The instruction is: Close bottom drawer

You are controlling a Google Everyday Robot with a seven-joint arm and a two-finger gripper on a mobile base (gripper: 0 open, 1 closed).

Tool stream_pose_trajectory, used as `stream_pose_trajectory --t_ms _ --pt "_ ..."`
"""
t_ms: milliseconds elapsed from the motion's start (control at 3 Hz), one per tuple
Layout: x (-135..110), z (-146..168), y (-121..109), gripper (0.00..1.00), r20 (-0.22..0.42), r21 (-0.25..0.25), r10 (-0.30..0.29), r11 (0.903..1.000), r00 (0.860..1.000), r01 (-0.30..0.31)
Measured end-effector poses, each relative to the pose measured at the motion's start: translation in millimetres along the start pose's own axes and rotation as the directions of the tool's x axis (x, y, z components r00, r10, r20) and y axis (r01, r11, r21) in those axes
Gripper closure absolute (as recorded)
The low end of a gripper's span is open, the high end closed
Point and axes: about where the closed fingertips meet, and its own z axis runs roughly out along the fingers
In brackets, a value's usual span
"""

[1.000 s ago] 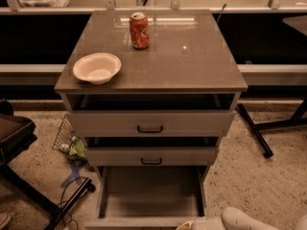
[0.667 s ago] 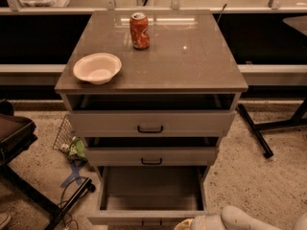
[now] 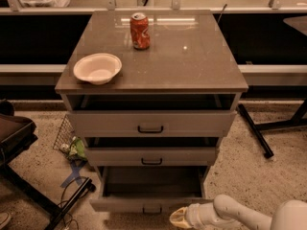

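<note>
- gripper (image 3: 180, 218): low at the bottom edge of the view, right of centre, on the end of the white arm (image 3: 232, 215), which comes in from the lower right. It is closed.
- bottom drawer (image 3: 139, 204): just left of the gripper and a little above it, pulled well out of the bench (image 3: 192, 66). Its flat front faces the camera.
- Right end of that drawer front is just beside the gripper; can't tell if they touch.
- black bar handle (image 3: 152, 209): on the bottom drawer front, near the gripper, on its left and slightly higher.
- The open box of the bottom drawer runs back under the bench, up and left of the gripper.
- middle drawer (image 3: 152, 155): above the gripper, partly out, with a dark gap over it.
- top drawer (image 3: 151, 122): higher still, wider, also with a dark gap above its front.
- soda can (image 3: 139, 31): red, upright on the bench top, far up and left of the gripper.
- bowl (image 3: 98, 68): white, near the left front corner of the bench top, well apart from the can.
- Floor far left of the gripper: wire basket (image 3: 64, 133) against the bench side, with a blue tape cross (image 3: 73, 173) below it.
- black leg (image 3: 254, 131): on the floor, up and right of the gripper.
</note>
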Motion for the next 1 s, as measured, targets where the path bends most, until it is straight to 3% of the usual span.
stream_pose_trajectory --t_ms 333,667,1000 --pt "-5 7 -19 1.00 0.004 0.005 -0.004 1.0000 1.000 0.004" --pt "-19 24 -66 1.00 0.011 0.023 -0.006 0.9997 1.000 0.006" --pt "-28 32 -88 1.00 0.012 0.039 -0.003 0.9992 1.000 0.002"
